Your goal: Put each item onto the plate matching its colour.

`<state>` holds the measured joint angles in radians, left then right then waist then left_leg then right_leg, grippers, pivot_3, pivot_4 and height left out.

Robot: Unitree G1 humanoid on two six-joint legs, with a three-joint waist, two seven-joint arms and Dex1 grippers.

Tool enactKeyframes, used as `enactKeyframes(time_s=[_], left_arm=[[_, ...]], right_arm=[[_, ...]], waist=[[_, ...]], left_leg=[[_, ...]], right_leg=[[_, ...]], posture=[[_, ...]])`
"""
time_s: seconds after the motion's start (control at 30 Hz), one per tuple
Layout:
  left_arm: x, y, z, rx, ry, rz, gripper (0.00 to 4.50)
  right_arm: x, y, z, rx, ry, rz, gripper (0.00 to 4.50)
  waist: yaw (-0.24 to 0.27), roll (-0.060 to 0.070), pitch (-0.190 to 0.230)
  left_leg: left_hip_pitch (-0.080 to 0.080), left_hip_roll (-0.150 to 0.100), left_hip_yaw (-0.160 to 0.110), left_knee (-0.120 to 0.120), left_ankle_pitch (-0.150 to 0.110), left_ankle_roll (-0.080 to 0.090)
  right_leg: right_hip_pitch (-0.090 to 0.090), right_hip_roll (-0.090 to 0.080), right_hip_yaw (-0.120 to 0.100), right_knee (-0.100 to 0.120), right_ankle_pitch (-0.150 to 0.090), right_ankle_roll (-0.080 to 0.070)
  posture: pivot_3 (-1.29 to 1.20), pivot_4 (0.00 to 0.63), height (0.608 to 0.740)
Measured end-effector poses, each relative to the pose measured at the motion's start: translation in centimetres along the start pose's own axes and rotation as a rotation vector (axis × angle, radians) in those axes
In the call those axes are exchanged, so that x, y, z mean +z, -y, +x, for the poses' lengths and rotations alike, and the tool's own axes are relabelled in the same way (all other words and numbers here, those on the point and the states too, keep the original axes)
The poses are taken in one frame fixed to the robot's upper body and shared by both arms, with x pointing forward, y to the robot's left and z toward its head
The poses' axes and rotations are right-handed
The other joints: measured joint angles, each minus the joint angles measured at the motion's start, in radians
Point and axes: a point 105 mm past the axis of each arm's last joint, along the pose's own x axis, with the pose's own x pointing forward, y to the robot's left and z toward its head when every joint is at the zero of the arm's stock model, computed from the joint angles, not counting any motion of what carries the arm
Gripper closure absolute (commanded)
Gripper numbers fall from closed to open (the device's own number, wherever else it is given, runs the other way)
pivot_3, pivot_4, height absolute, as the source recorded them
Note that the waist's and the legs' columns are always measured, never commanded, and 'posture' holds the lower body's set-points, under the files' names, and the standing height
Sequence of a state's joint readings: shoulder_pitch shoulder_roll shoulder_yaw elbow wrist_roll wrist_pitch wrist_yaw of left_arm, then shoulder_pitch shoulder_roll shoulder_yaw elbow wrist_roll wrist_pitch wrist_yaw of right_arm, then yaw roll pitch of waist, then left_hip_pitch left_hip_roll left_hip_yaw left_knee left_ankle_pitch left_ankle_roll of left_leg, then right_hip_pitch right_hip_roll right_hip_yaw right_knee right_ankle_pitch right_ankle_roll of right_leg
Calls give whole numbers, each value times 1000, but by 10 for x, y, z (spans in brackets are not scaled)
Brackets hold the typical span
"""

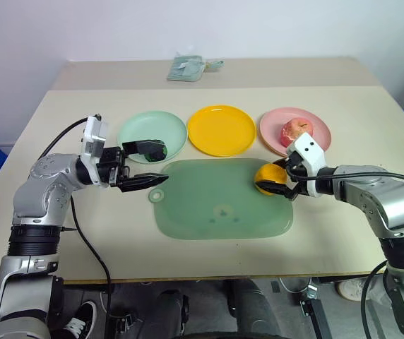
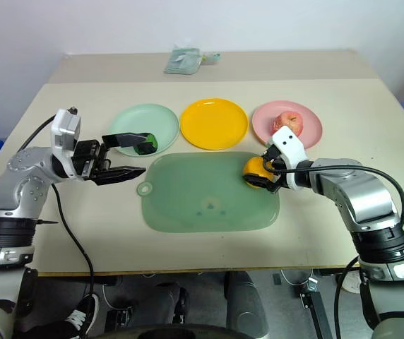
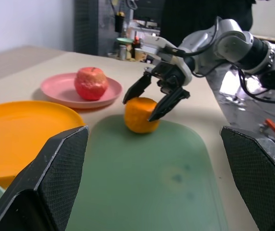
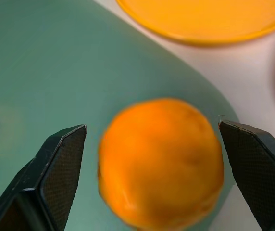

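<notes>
The right gripper (image 1: 281, 179) has its jaws spread wide to either side of the orange fruit (image 1: 268, 176), not squeezing it; the fruit sits at the right edge of the green mat (image 1: 216, 205). The left gripper (image 1: 149, 164) is also released and holds nothing, hanging over the mat's left edge just beside the green plate (image 1: 140, 128), where the dark green object (image 1: 155, 151) lies. The apple (image 1: 295, 131) rests on the pink plate (image 1: 315, 126). The yellow plate (image 1: 222, 130) between them is bare, with open table (image 1: 343, 233) around.

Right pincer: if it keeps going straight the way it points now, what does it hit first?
Most likely the orange fruit, sitting between the open right pincer's fingers on the green mat.
</notes>
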<state>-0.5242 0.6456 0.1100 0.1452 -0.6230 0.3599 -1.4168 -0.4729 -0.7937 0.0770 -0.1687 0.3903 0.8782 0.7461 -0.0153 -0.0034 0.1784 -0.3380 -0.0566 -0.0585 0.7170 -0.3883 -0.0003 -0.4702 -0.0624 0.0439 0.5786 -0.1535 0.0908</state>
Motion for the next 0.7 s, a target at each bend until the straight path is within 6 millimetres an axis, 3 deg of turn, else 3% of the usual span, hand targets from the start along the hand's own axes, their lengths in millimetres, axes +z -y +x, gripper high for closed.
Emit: enactKeyframes(time_s=[0.1,0.23,0.4,0.47,0.57,0.63,0.7], left_arm=[[-3,-2,-3,8,0,-4,0],[-6,-4,-6,16,-4,8,0],[-12,-9,-11,69,-10,-5,0],[-15,-17,-16,148,-19,-17,0],[-25,-34,-19,307,-43,6,0],[-32,-39,-23,369,-57,22,0],[-34,-39,-24,388,-56,31,0]], right_arm=[[-3,3,0,-18,-12,-13,28],[-6,0,1,4,-26,0,1568],[4,-5,9,20,26,11,1601],[30,-2,20,0,139,36,1601],[89,6,36,-104,350,-25,1601],[110,12,43,-166,425,-41,1601],[114,16,57,-211,450,-23,1601]], waist=[[1,0,0],[3,0,0],[-1,0,0],[-9,0,0],[-13,0,0],[-6,0,0],[-4,0,0]], left_leg=[[0,0,0,0,0,0],[0,0,0,0,0,0],[0,0,0,0,0,0],[0,0,1,0,0,-1],[-1,1,0,-2,3,-5],[-2,1,-1,-3,3,-6],[-2,0,-1,-3,3,-6]], right_leg=[[0,0,0,0,0,0],[0,-1,0,0,0,0],[-1,0,0,0,0,0],[-2,0,1,0,0,0],[-4,0,1,2,0,0],[-5,1,-1,3,0,0],[-5,0,0,3,0,0]], posture=[[0,150,740],[0,150,740],[0,150,740],[0,150,740],[0,150,740],[0,150,740],[0,150,740]])
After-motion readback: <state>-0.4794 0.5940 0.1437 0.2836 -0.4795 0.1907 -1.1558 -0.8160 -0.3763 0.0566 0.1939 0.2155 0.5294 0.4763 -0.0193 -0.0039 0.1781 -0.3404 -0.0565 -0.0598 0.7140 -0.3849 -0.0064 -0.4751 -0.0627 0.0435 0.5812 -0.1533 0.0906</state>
